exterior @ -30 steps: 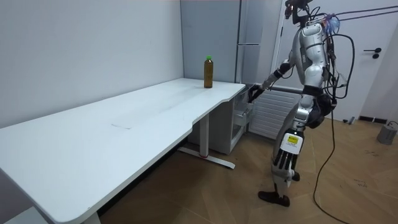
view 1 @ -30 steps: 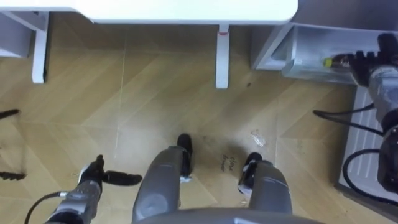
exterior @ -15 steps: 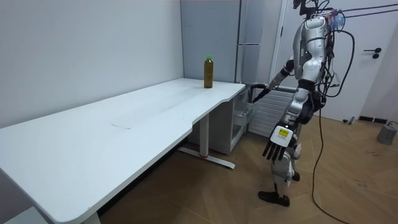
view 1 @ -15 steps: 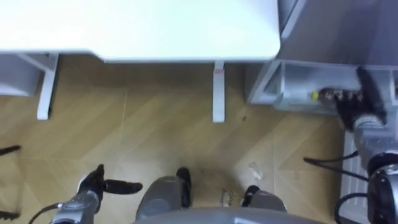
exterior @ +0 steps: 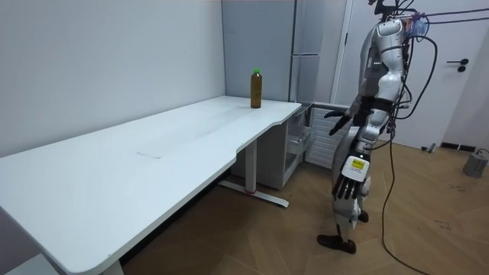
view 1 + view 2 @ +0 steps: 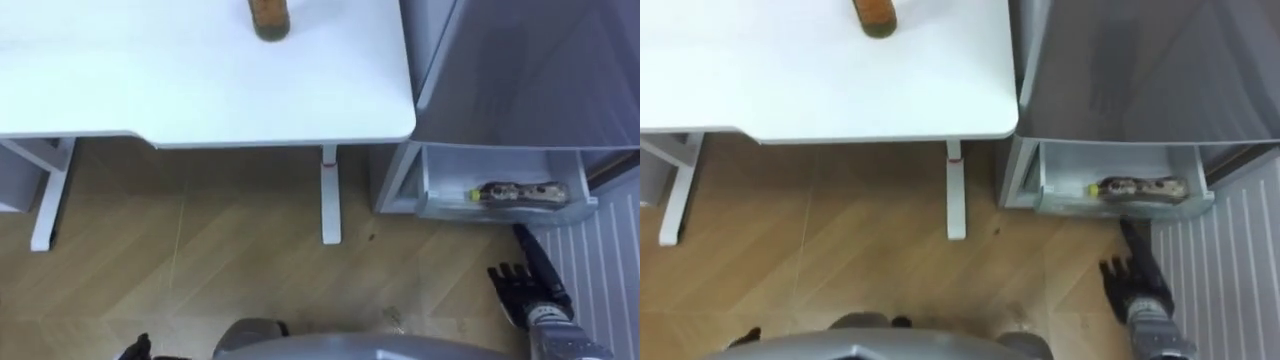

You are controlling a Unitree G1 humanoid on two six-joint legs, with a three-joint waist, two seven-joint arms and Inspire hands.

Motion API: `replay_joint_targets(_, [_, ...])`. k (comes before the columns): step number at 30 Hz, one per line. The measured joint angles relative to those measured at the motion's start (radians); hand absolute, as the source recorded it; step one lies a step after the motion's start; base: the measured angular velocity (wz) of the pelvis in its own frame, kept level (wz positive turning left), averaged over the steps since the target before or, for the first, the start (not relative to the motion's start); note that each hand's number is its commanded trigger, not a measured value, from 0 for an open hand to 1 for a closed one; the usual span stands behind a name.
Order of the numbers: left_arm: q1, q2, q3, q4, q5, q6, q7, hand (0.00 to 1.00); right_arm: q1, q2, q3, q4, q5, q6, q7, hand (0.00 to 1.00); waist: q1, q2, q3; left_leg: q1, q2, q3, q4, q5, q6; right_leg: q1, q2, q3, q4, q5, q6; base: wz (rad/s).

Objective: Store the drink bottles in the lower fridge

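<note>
The fingers (image 6: 512,278) of the right hand (image 6: 527,298) are straight and spread apart, tips toward 12 o'clock. They hold nothing and touch nothing. The hand hovers over the wooden floor (image 6: 200,260) at about 4 o'clock in the left eye view, with a ribbed white panel (image 6: 605,270) just at its 3 o'clock side. In the room view the left hand (image 5: 345,183) hangs beside the robot's thigh with its fingers loosely straight and pointing down, also empty. The robot stands upright on the floor by the table's end, facing the room view's left.

Just beyond the right hand, toward 2 o'clock, the fridge's lower drawer (image 6: 500,213) stands pulled out, near the fingertips but apart from them. The lying bottle (image 6: 512,193) rests on its side inside the drawer, along the front wall, with its yellowish cap toward 9 o'clock. The grey fridge (image 6: 520,80) rises behind the drawer at 1 o'clock.

At the drawer's 9 o'clock side a white table leg (image 6: 330,195) comes down to the floor. The white table (image 6: 200,80) spreads from 9 to 12 o'clock. Farthest off, at 12 o'clock, the standing bottle (image 6: 268,15) sits upright on the tabletop, brown with a green cap, well apart from both hands.
</note>
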Motion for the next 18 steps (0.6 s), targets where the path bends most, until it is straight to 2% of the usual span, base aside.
replay_joint_targets(1, [0.005, -0.005, 0.016, 0.001, 0.000, 0.000, 0.002, 0.00, 0.012, 0.011, 0.002, 0.009, -0.021, 0.001, 0.007, 0.00, 0.000, -0.004, -0.0024, 0.013, 0.000, 0.000, -0.007, 0.000, 0.000, 0.015, 0.002, -0.001, -0.012, 0.003, 0.001, 0.00])
replay_joint_targets(3, [0.006, -0.009, 0.034, 0.000, 0.000, -0.001, 0.003, 0.00, 0.020, 0.020, 0.001, 0.019, -0.065, 0.001, 0.020, 0.00, -0.007, -0.006, -0.0023, 0.020, 0.000, -0.001, -0.008, -0.001, -0.001, 0.022, 0.003, -0.002, -0.014, 0.002, 0.001, 0.00])
replay_joint_targets(9, [-0.024, -0.007, 0.034, -0.003, 0.003, -0.005, 0.031, 0.00, 0.018, 0.020, 0.036, 0.055, -0.284, 0.002, 0.027, 0.00, -0.025, -0.007, -0.0023, 0.027, 0.002, 0.000, -0.011, -0.001, -0.003, 0.032, 0.005, 0.000, -0.024, 0.006, 0.000, 0.00])
replay_joint_targets(12, [-0.036, -0.007, 0.035, -0.016, 0.003, -0.006, 0.031, 0.00, 0.012, 0.021, 0.050, 0.103, -0.392, 0.005, 0.030, 0.00, -0.028, -0.010, 0.0002, 0.040, 0.001, -0.001, -0.014, -0.002, -0.004, 0.048, 0.006, -0.003, -0.027, 0.006, 0.000, 0.01])
replay_joint_targets(16, [-0.047, -0.009, 0.052, -0.016, 0.020, -0.008, 0.029, 0.00, 0.027, 0.019, 0.052, 0.129, -0.659, 0.022, 0.024, 0.00, -0.027, -0.010, 0.0012, 0.054, 0.001, 0.000, -0.026, -0.002, -0.005, 0.054, 0.007, 0.001, -0.028, 0.005, 0.000, -0.01])
replay_joint_targets(18, [-0.046, -0.010, 0.052, -0.015, 0.024, -0.008, 0.029, 0.00, 0.040, 0.022, 0.064, 0.130, -0.744, 0.024, 0.015, 0.00, -0.028, -0.009, 0.0014, 0.056, 0.001, 0.001, -0.027, -0.003, -0.005, 0.054, 0.007, 0.001, -0.027, 0.005, 0.000, -0.02])
